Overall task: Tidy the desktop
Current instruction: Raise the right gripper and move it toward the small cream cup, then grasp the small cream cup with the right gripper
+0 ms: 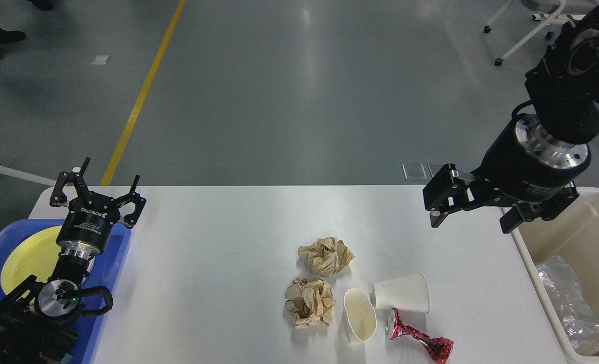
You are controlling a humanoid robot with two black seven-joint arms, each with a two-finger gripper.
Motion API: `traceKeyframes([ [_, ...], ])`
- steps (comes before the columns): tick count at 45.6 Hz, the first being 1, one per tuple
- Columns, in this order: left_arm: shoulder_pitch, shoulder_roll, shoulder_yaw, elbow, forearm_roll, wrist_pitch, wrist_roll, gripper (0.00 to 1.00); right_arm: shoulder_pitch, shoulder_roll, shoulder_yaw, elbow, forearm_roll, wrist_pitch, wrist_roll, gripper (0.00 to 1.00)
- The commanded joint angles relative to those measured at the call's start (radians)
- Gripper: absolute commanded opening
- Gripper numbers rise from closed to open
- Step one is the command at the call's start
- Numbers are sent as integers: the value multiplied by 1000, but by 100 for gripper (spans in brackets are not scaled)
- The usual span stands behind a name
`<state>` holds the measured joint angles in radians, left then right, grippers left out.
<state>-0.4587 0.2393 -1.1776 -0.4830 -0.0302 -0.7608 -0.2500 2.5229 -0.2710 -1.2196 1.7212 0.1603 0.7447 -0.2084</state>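
The white desktop (239,253) holds two crumpled brown paper balls (326,255) (309,302), two tipped white paper cups (401,293) (357,316) and a crushed red can (420,341) near its front middle. My left gripper (97,186) is open and empty above the far end of the blue tray. My right gripper (474,220) is open and empty, hanging above the desktop's right side, up and to the right of the cups.
A blue tray (112,263) with a yellow plate (29,258) sits at the left edge. A beige bin (590,237) at the right holds clear crumpled plastic (570,303). Grey floor with a yellow line lies beyond; a white chair base stands far right.
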Motion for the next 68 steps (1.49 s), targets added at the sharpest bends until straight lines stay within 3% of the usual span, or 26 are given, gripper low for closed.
traceKeyframes([
  [1, 0, 0, 0, 0, 1, 0, 0, 96, -99, 16, 89, -17, 1, -50, -3, 100],
  [13, 0, 0, 1, 0, 1, 0, 0, 96, -367, 84, 236, -20, -19, -271, -5, 99],
  [21, 0, 0, 1, 0, 1, 0, 0, 96, -558, 154, 275, -51, -87, -433, -66, 99],
  [28, 0, 0, 0, 0, 1, -2, 0, 96, -693, 205, 276, -84, -146, -551, -66, 99],
  [42, 0, 0, 1, 0, 0, 0, 0, 96, -828, 253, 278, -147, -185, -702, -66, 98],
  [54, 0, 0, 1, 0, 1, -2, 0, 96, -966, 299, 275, -293, -186, -729, -66, 98],
  [60, 0, 0, 0, 0, 0, -2, 0, 96, -971, 303, 273, -295, -182, -729, -65, 80],
  [68, 0, 0, 1, 0, 0, -2, 0, 96, -967, 302, 275, -295, -166, -726, -65, 36],
])
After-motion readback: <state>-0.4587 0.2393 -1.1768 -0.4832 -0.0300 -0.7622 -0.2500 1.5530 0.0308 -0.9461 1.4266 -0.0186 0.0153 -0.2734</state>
